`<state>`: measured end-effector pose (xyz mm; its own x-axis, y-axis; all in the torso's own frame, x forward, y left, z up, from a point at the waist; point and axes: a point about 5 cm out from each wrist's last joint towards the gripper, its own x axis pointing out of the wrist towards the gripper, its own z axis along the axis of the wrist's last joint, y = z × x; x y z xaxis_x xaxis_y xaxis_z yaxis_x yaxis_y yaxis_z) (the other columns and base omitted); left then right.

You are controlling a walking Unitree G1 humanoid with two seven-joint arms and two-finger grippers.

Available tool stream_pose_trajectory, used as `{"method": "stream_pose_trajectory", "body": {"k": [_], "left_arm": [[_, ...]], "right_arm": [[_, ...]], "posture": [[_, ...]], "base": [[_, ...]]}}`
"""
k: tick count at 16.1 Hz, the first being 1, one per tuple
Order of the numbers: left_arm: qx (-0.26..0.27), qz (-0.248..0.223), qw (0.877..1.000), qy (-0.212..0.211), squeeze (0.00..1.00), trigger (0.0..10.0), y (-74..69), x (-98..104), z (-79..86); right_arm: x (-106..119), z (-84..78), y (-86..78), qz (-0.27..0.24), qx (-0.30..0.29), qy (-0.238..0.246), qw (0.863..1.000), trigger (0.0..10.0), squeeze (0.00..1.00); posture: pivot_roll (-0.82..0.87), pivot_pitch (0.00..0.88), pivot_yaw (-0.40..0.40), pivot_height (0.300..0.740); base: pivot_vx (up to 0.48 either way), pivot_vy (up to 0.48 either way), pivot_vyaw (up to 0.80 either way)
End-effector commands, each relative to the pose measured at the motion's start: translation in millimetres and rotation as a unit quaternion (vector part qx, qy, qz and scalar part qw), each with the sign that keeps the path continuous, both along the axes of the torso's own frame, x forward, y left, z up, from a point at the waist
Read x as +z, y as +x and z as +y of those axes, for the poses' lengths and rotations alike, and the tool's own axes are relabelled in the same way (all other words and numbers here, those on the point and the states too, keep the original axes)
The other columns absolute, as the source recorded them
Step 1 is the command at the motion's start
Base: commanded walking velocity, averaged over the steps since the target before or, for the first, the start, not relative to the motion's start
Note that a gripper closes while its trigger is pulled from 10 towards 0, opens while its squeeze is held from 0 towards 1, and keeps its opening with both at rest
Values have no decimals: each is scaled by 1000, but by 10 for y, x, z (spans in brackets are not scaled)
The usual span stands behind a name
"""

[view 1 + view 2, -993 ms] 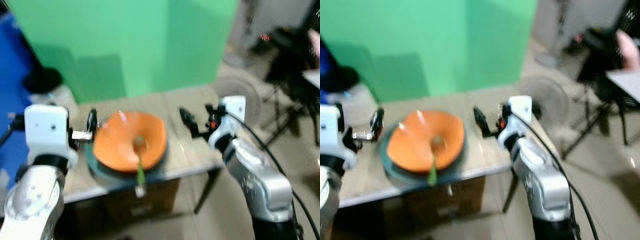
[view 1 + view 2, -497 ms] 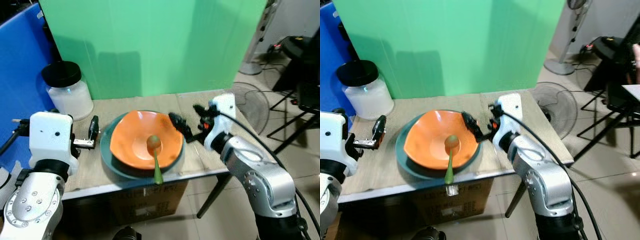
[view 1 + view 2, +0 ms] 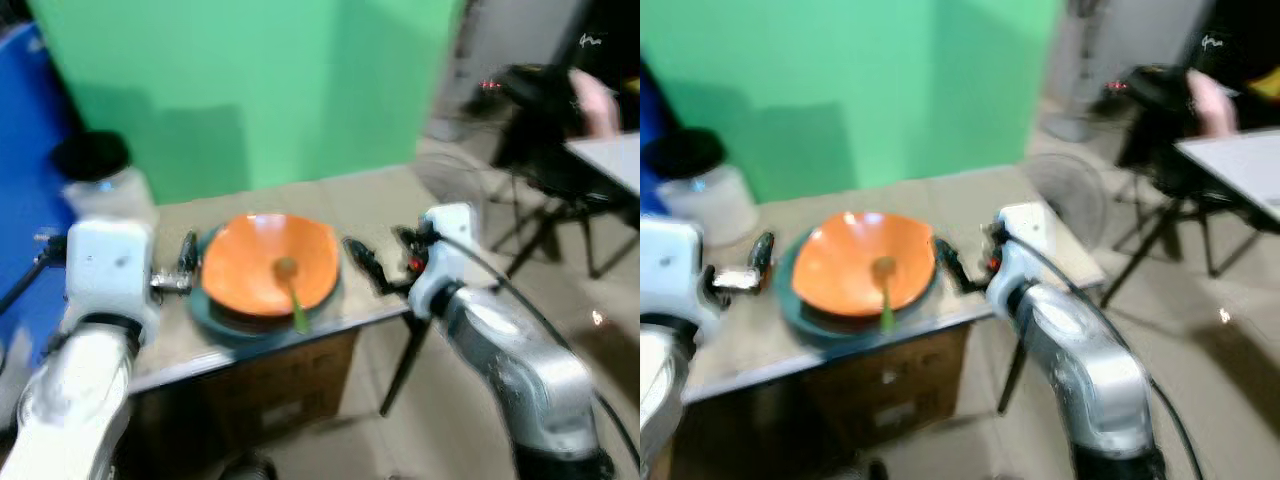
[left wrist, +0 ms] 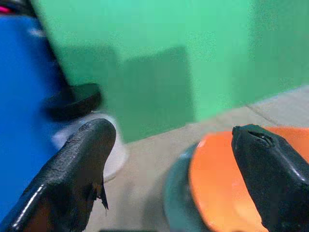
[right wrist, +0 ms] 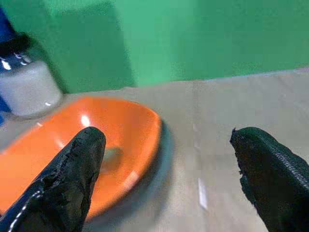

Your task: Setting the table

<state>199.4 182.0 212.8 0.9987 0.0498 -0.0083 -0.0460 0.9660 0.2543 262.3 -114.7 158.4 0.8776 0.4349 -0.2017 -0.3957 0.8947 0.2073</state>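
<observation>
Mostly set: bowl, plate and spoon in place, grippers standing off

Already the orange bowl point(image 3: 268, 263) sits nested on a dark teal plate point(image 3: 215, 312) near the front edge of the wooden surface point(image 3: 375, 205), and a green-handled spoon point(image 3: 292, 295) lies in the bowl with its handle pointing out over the front rim. Judging by that, one place setting looks largely done; whether more items are due cannot be told from what is on the surface.

The left gripper point(image 3: 185, 262) hovers just beside the plate's left edge, its fingers spread wide and holding nothing, as the left wrist view confirms. The right gripper point(image 3: 368, 268) hangs just off the bowl's right side, likewise wide and empty.

A white jar with a black lid point(image 3: 103, 180) stands at the back left against the green backdrop point(image 3: 250, 80). Off to the right, well apart, are a floor fan point(image 3: 1072, 195), dark tripod stands and a person's hand point(image 3: 1210, 100) by another table. Nothing stands between either gripper and the bowl
</observation>
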Motion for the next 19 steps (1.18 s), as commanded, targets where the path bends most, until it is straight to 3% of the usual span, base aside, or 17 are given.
{"method": "stream_pose_trajectory", "body": {"k": [1,3,5,9,16,17,19], "left_arm": [[5,23,1000,0,0,10000,-9,-77,28],[28,22,999,13,0,10000,14,-70,87],[25,21,999,23,0,10000,39,-58,75],[11,24,1000,2,0,10000,24,-86,0],[-24,36,999,-1,0,10000,-25,-98,-19],[-28,38,999,0,0,10000,-26,-95,-13],[-42,43,998,6,0,10000,-36,-94,-29]], "right_arm": [[21,20,-2,1,-3,3,1000,10000,0],[30,23,-10,0,-8,5,1000,10000,0],[39,33,-17,1,-12,8,1000,10000,0],[48,40,-29,3,-11,2,1000,10000,0],[189,120,104,4,12,-72,997,10000,0],[221,191,132,11,36,-60,998,10000,1000],[272,332,192,31,64,-43,997,10000,1000]], "posture": [[43,33,1,740],[41,36,4,740],[41,37,4,740],[39,41,1,740],[41,52,-12,740],[40,59,-15,740],[31,71,-20,740]], "base": [[0,405,0],[0,165,0],[0,-480,0],[0,-120,0],[0,0,0],[0,0,0],[0,0,0]]}}
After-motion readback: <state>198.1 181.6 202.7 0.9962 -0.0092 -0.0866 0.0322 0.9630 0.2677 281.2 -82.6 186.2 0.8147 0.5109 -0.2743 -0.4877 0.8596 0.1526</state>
